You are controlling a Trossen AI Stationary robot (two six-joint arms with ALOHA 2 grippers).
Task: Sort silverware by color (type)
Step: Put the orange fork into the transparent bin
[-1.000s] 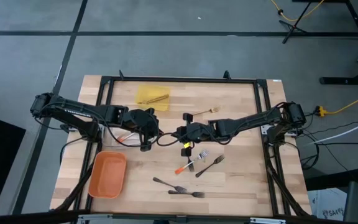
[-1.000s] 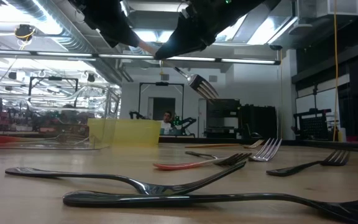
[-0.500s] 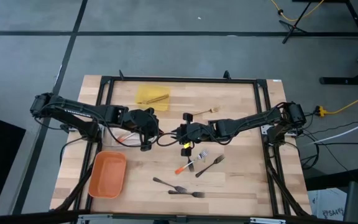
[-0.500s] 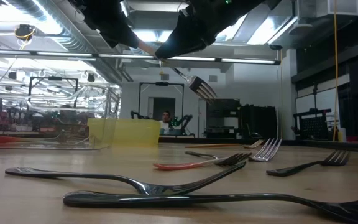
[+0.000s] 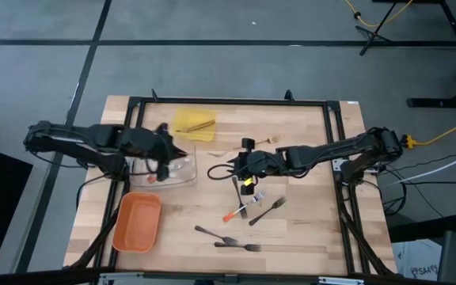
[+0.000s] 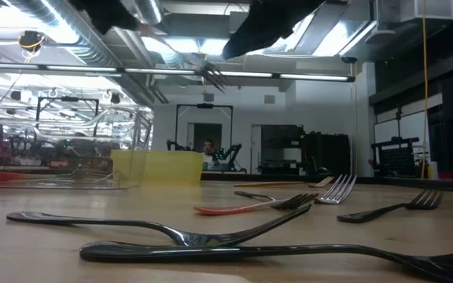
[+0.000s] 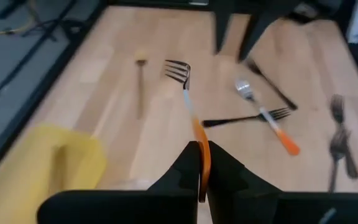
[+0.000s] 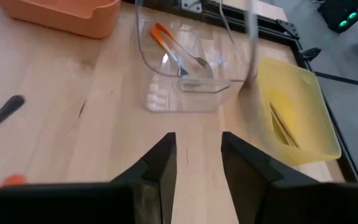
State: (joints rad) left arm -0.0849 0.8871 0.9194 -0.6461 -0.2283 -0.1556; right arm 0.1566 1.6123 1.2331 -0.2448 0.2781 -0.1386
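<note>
left gripper (image 7: 199, 163): over the clear tray (image 5: 182, 176) on the table's left side, as we see in the high view; fingers pinched tight on the orange handle of a silver fork (image 7: 188, 99), tines pointing out ahead of the gripper.
held fork, low view: we see tines (image 6: 213, 75) up high above the table, under the dark arm.
right gripper (image 8: 197, 162): near table centre (image 5: 244, 168), fingers parted with bare wood between them, nothing in them.
clear tray contents: we see two orange-handled silver utensils (image 8: 178, 55) lying inside in the right wrist view.
yellow tray (image 5: 194, 124): far side of the table, just beyond the clear tray; thin tan wooden pieces (image 8: 283, 127) lie in it.
orange tray (image 5: 137, 223): near left corner; we can't make out anything in it.
wooden utensil (image 5: 261, 142): loose on the table, far side, beside the right gripper.
orange-tipped fork (image 5: 242, 209): on the wood below the right gripper, handle tip orange, crossed by or touching a dark fork (image 5: 267, 210).
two more dark forks (image 5: 229, 241): near edge, lying close together, nearly side by side.
table (image 5: 307, 229): light wood with a black frame.
background: a person (image 6: 210, 148) is far off in the room, in the low view.
</note>
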